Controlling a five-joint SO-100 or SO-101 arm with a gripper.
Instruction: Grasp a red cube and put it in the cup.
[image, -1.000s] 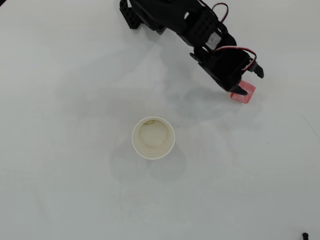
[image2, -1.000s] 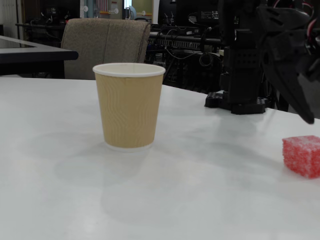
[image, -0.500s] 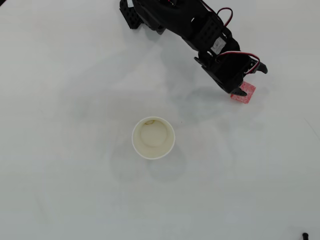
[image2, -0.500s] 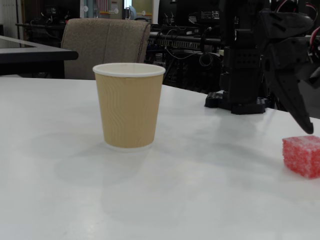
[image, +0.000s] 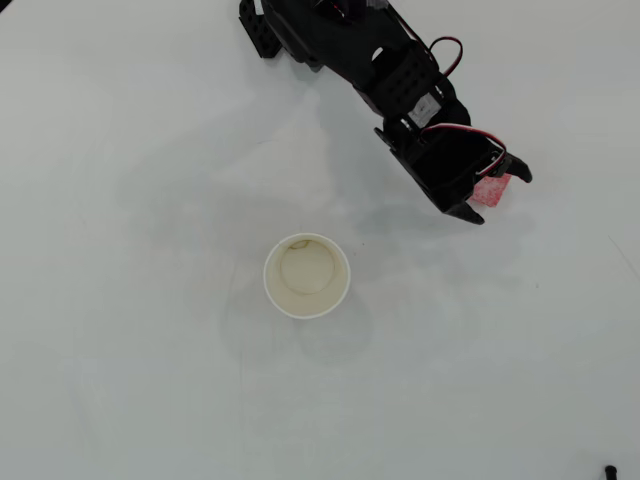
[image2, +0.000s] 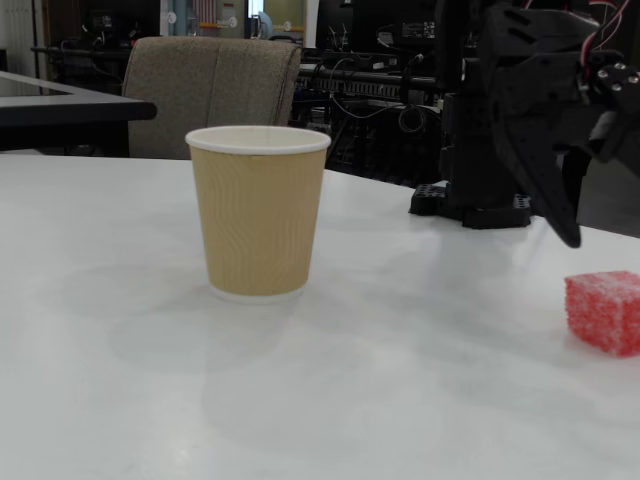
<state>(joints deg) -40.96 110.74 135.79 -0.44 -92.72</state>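
The red cube (image2: 604, 312) lies on the white table at the right edge of the fixed view, frosted and untouched. From overhead, only part of the red cube (image: 492, 191) shows between the black fingers. My gripper (image: 500, 197) is open and hovers above the cube. In the fixed view one dark finger (image2: 558, 200) points down, its tip above and left of the cube and clear of it. The cup (image: 307, 274) stands upright and empty left of and below the gripper in the overhead view. Its tan wall (image2: 258, 215) shows at centre-left in the fixed view.
The arm's black base (image2: 470, 205) sits at the table's far side, at the top (image: 265, 30) of the overhead view. A padded chair (image2: 210, 90) and cluttered benches stand beyond the table. A small dark object (image: 609, 470) lies at the bottom right corner.
The gripper has swung left in the fixed view, and its finger tip has stayed at about the same height. From overhead the fingers now straddle the cube. Cube and cup have not moved.
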